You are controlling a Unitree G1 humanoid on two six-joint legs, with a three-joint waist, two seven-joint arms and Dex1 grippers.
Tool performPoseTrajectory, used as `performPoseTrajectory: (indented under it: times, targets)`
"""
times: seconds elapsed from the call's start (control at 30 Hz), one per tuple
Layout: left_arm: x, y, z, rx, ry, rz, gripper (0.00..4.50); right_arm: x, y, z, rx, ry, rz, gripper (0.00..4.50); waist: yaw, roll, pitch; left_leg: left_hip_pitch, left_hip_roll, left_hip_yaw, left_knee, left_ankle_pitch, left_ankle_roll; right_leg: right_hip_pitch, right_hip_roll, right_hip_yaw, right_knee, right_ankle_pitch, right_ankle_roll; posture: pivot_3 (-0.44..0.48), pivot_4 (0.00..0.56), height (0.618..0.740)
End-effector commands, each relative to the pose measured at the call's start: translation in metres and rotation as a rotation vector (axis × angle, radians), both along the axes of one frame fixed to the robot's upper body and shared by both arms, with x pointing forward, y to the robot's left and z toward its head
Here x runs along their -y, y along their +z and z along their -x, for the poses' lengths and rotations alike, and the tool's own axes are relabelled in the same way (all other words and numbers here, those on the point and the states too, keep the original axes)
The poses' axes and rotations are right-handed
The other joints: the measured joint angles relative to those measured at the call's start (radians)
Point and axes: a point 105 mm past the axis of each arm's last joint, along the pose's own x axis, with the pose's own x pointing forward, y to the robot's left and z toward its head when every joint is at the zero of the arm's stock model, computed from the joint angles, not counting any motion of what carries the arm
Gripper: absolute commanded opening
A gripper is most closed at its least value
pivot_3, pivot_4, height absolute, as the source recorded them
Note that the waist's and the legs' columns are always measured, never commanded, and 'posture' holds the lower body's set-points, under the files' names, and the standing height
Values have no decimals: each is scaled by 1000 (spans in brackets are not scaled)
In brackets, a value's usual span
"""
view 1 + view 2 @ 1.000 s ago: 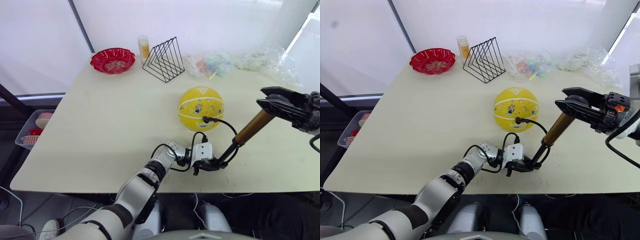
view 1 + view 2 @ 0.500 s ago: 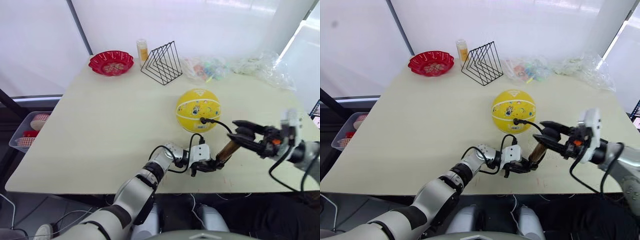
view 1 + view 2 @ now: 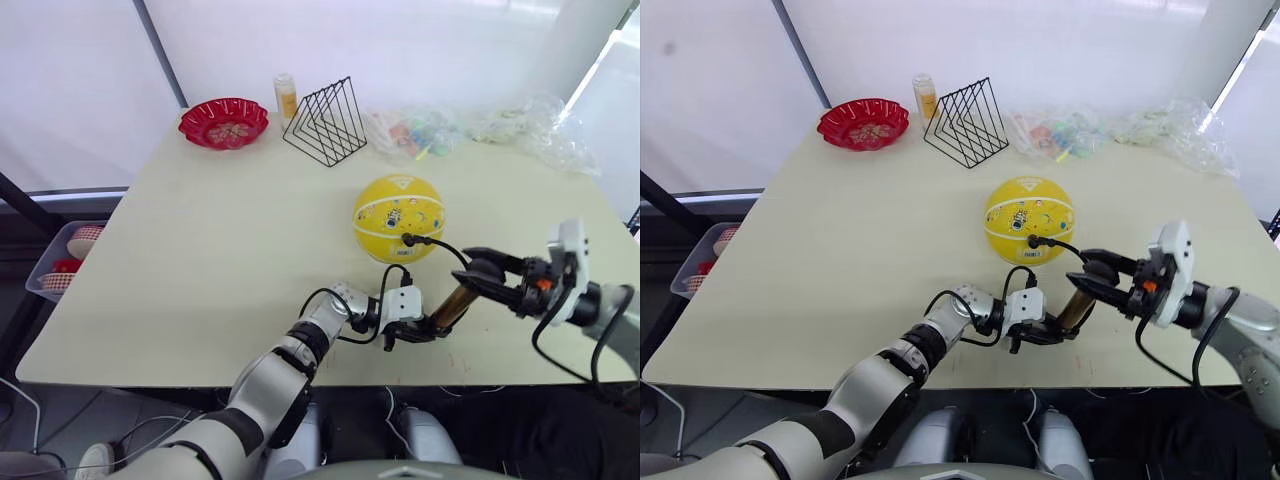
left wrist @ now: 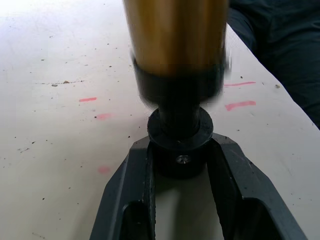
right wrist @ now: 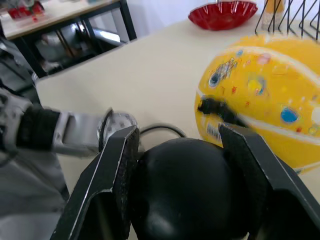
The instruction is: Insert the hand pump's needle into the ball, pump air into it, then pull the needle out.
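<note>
— What sits at centre frame?
— A glossy yellow ball (image 3: 400, 217), the needle (image 3: 409, 240) in its lower side.
— And lower right?
— The bronze hand pump (image 3: 455, 306): right gripper (image 3: 474, 271) clamps its round black handle, left gripper (image 3: 418, 331) pinches the base.

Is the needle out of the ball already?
No: the needle's black fitting is still seated in the yellow ball, with the hose running from it down toward the pump.
</note>
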Motion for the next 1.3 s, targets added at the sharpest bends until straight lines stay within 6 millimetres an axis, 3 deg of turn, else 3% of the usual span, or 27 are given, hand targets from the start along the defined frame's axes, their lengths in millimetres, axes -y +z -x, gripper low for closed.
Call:
performPoseTrajectory:
  times: [0.03,0.13,0.23,0.4,0.6,0.77,1.03,1.13,1.3]
  targets:
    - [-30,-43,17,-109,3,-171,988,17,91,14,293,-56,-77,2049,2,-1,3,0,0,0,0,0,0,0,0,-1,0,0,0,0,150,737]
    - [-30,-43,18,-110,1,-169,988,22,112,18,326,-77,-89,2049,2,-1,4,-1,0,-1,-1,0,0,0,1,-2,0,0,0,0,150,737]
    - [-30,-43,18,-112,1,-169,988,23,120,20,324,-93,-81,2049,2,-2,5,-2,0,-1,-1,0,0,-1,0,-2,-1,0,0,0,150,737]
    - [-32,-43,18,-113,3,-172,988,17,100,17,252,-102,-60,2049,2,-3,6,-2,-1,-1,-1,0,0,0,0,-2,-1,0,0,0,150,737]
    - [-32,-43,18,-116,7,-168,988,2,26,14,66,-84,34,2049,-1,-7,3,0,0,-2,-1,0,0,2,2,-3,-1,0,0,0,150,737]
    - [-31,-44,19,-118,5,-168,987,-1,-36,14,-57,-81,131,2049,-3,-23,-10,2,3,-3,-1,0,0,2,5,-3,0,-1,-1,0,150,737]
    - [-31,-44,19,-116,7,-167,987,-10,-97,12,-132,-92,143,2049,-1,-26,-18,3,5,-4,-1,0,0,2,6,-3,0,-2,-3,0,150,737]
    - [-30,-45,20,-118,6,-166,987,-10,-90,10,-85,-77,136,2049,-1,-23,-18,3,5,-4,-1,0,-1,2,6,-3,0,-2,-3,0,150,737]
    - [-31,-47,23,-124,-1,-170,987,-5,-14,11,75,-26,18,2049,2,-15,-13,2,4,-4,-1,0,-1,2,5,-4,0,-2,-3,0,150,737]
